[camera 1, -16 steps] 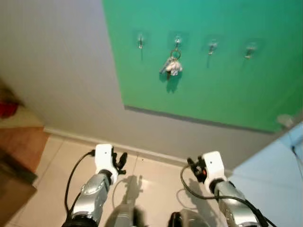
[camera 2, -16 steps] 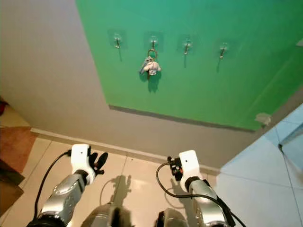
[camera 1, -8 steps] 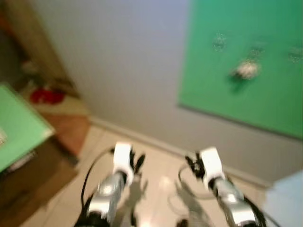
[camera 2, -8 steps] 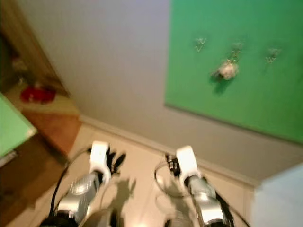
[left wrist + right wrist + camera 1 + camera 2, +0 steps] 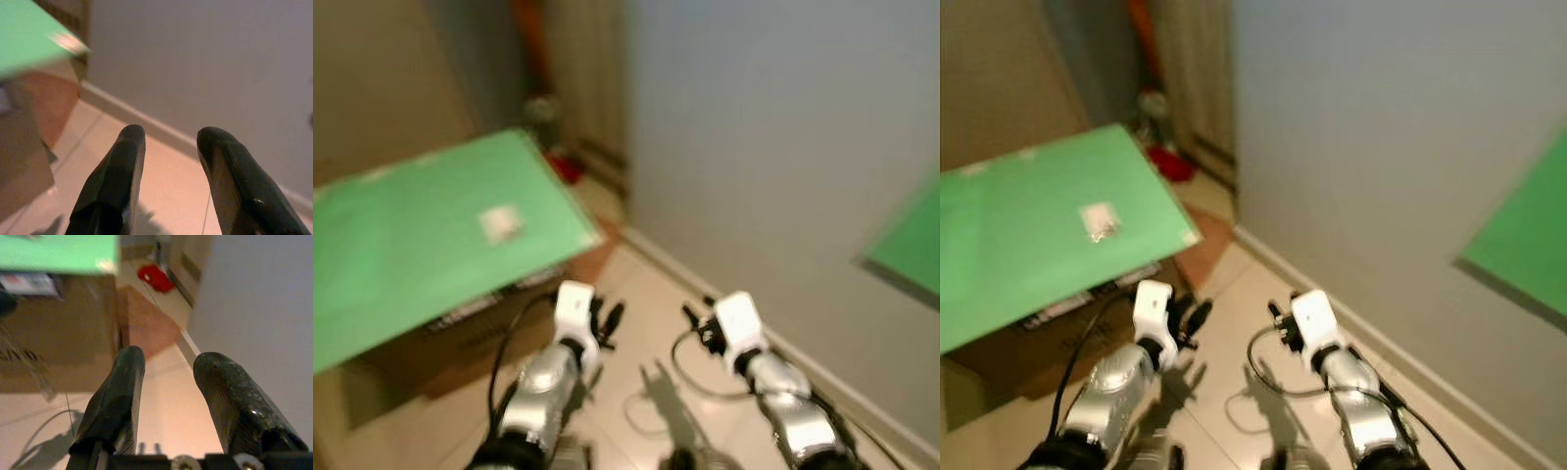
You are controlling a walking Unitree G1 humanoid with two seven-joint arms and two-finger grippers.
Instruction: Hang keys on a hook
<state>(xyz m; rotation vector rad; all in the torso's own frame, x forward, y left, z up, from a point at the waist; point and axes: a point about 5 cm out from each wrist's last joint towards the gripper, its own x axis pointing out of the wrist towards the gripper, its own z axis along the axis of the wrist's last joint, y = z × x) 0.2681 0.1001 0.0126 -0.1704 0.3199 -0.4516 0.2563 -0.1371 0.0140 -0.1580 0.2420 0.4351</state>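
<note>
- We stand over a pale tiled floor (image 5: 1234, 333) in a blurred view, with both silver arms held low in front of us.
- The left gripper (image 5: 168, 137) points toward twelve o'clock. Its two black fingers (image 5: 122, 166) are spread apart with only floor and skirting between them.
- The right gripper (image 5: 168, 360) sits just beside it at about one o'clock. Its fingers are likewise parted and hold nothing, and a black cable (image 5: 1258, 377) loops from its wrist.
- At ten o'clock a flat bright-green sheet (image 5: 411, 245) lies across a brown cardboard box (image 5: 1028, 343). The sheet covers the box's top, so we cannot tell what is inside.
- A small whitish patch (image 5: 1097, 220) rests on the green sheet, too blurred for us to identify.
- A plain grey wall (image 5: 754, 127) runs from twelve to two o'clock, with a light skirting board (image 5: 666, 259) along its foot.
- A corner of a green wall panel (image 5: 1528, 245) shows on that wall at three o'clock.
- A red object (image 5: 1167, 162) lies on the floor at eleven o'clock, beyond the box and near the wall's corner.
- We cannot tell from these frames where the keys are.
</note>
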